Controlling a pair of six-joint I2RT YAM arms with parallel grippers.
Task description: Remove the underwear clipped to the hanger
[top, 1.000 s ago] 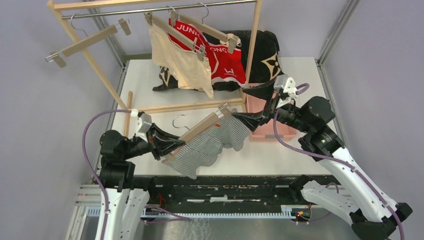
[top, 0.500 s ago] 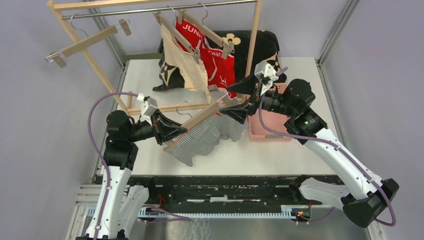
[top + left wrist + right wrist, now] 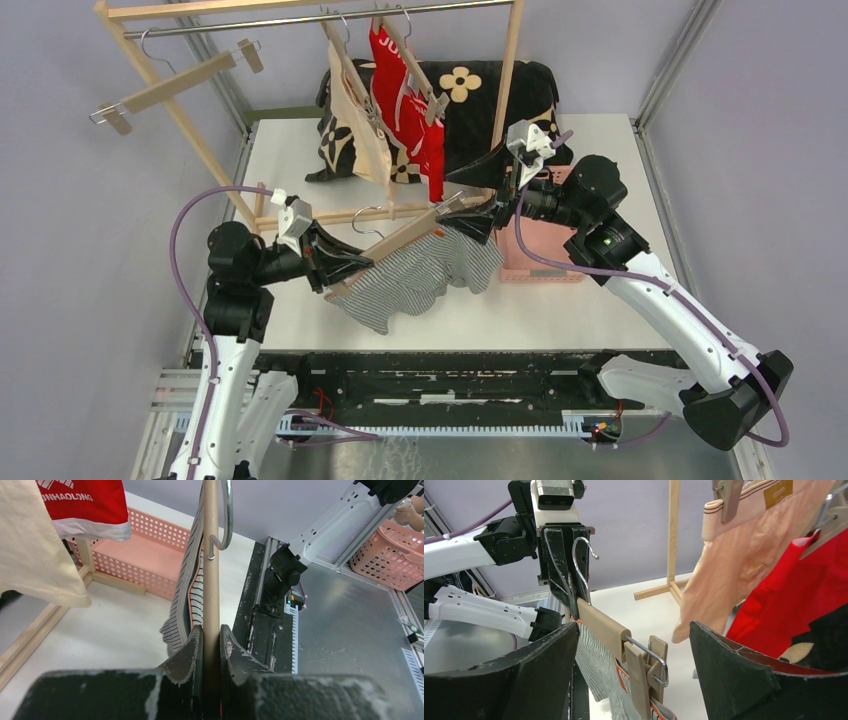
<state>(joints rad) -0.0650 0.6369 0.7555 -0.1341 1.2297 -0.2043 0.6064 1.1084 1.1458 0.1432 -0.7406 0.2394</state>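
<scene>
The grey-and-white striped underwear (image 3: 420, 280) hangs from a tan wooden hanger (image 3: 395, 250) held tilted above the table. My left gripper (image 3: 335, 272) is shut on the hanger's bar (image 3: 211, 555) near its left end. My right gripper (image 3: 462, 200) is open, its fingers either side of the hanger's right clip (image 3: 646, 675) without touching it; that clip still pinches the striped cloth (image 3: 594, 670). The pale beige underwear (image 3: 360, 120) and the red underwear (image 3: 405, 105) hang clipped to hangers on the rail, turned edge-on.
The wooden rack (image 3: 175, 120) stands at the back with an empty hanger (image 3: 175, 85) on its rail. A black cushion with tan flowers (image 3: 480, 95) lies behind. A pink basket (image 3: 540, 250) sits under my right arm.
My right gripper moved left to straddle the hanger's right clip, its jaws narrowing slightly. The left arm raised the hanger a little. The beige and red garments swung round on the rail.
</scene>
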